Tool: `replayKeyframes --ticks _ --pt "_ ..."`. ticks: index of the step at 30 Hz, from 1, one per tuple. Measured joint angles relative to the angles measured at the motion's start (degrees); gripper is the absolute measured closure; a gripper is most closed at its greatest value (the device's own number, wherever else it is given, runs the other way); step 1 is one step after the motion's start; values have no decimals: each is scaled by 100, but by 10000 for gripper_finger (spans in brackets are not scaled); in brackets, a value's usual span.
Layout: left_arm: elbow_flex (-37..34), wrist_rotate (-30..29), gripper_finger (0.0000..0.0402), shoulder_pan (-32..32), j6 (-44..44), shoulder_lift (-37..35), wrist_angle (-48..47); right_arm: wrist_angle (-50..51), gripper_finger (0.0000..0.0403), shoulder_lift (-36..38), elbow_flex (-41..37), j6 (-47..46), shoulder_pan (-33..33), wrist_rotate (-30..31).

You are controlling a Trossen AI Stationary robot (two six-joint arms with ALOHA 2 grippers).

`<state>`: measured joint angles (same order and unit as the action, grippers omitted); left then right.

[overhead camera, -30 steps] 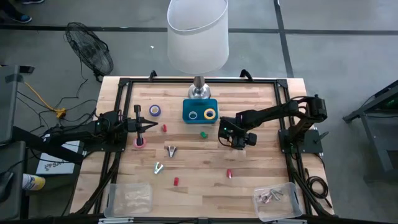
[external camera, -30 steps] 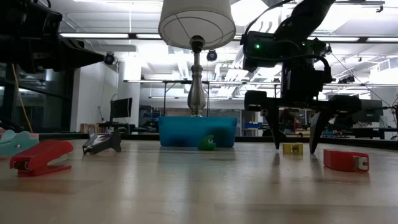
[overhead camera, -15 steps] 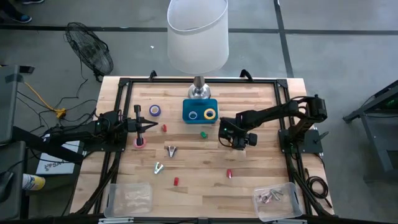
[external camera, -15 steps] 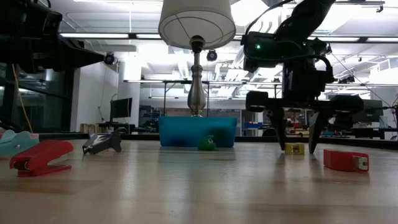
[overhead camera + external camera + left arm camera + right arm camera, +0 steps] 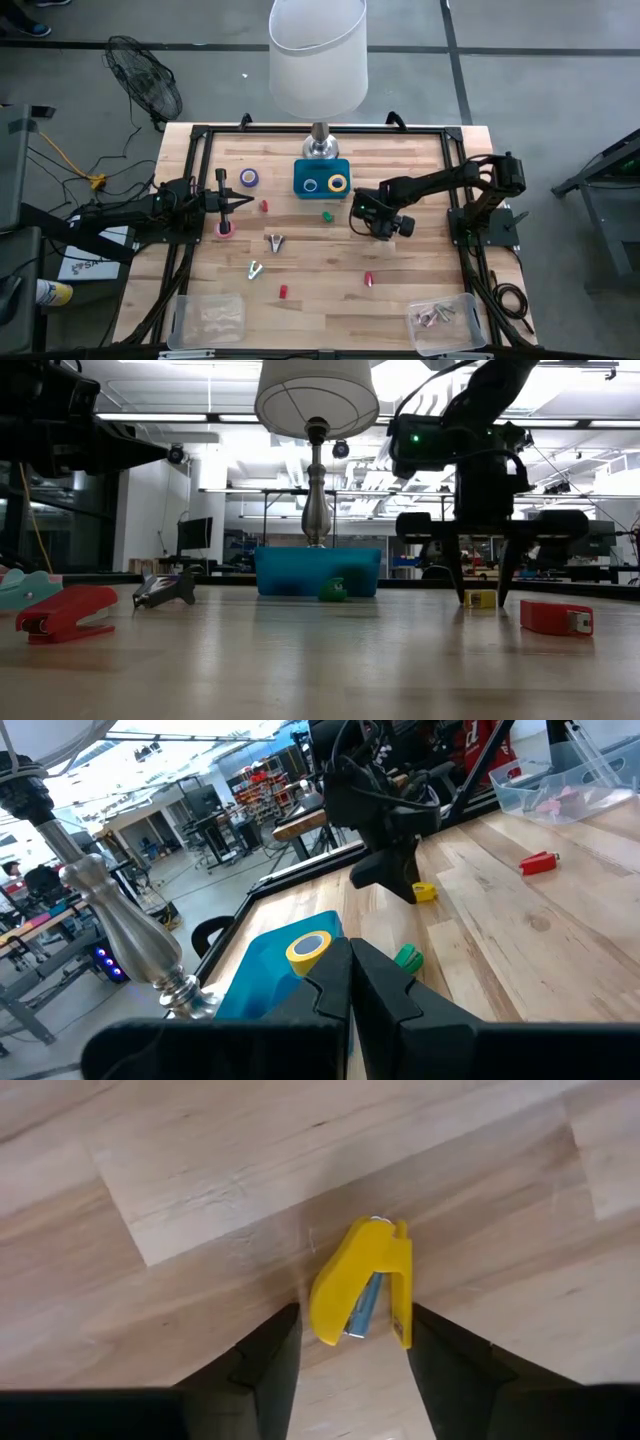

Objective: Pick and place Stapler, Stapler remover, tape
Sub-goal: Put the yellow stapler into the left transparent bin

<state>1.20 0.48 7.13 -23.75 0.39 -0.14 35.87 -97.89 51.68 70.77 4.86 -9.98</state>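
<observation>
A small yellow stapler [image 5: 362, 1285] lies on the wooden table, right of centre. My right gripper [image 5: 354, 1313] points down over it, open, with one finger on each side [image 5: 480, 598]. My left gripper [image 5: 235, 203] is shut and level at the table's left, holding nothing. Blue and yellow tape rolls lie in a blue tray [image 5: 322, 190]. A purple roll [image 5: 249, 177] and a pink roll [image 5: 224, 228] lie on the table at the left. Two stapler removers [image 5: 274, 241] [image 5: 255, 269] lie near the middle. My right gripper's fingers come from above and stand across the yellow stapler, which lies flat on the table. One finger [image 5: 440, 1360] is right beside the stapler's flat side [image 5: 405, 1295]. I cannot tell whether it touches.
A lamp [image 5: 318, 60] stands at the far edge behind the tray. Red staplers [image 5: 264, 207] [image 5: 368, 278] [image 5: 283, 291] and a green one [image 5: 327, 214] are scattered about. Clear bins sit at the near left [image 5: 207, 318] and near right [image 5: 445, 320].
My right gripper has stayed over the yellow stapler. Its wrist has rolled a little, and its fingers have drawn closer together around the stapler.
</observation>
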Motion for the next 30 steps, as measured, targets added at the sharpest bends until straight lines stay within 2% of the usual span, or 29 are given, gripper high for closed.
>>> replayKeyframes --ticks 10,19,30 --pt "1 0 400 -1 0 1 0 33 235 -4 0 -862 2 -236" --pt "1 0 400 0 0 0 0 65 236 -4 0 -963 -2 -389" --pt "0 1 400 -1 0 1 0 26 247 -4 0 -1604 -4 -498"
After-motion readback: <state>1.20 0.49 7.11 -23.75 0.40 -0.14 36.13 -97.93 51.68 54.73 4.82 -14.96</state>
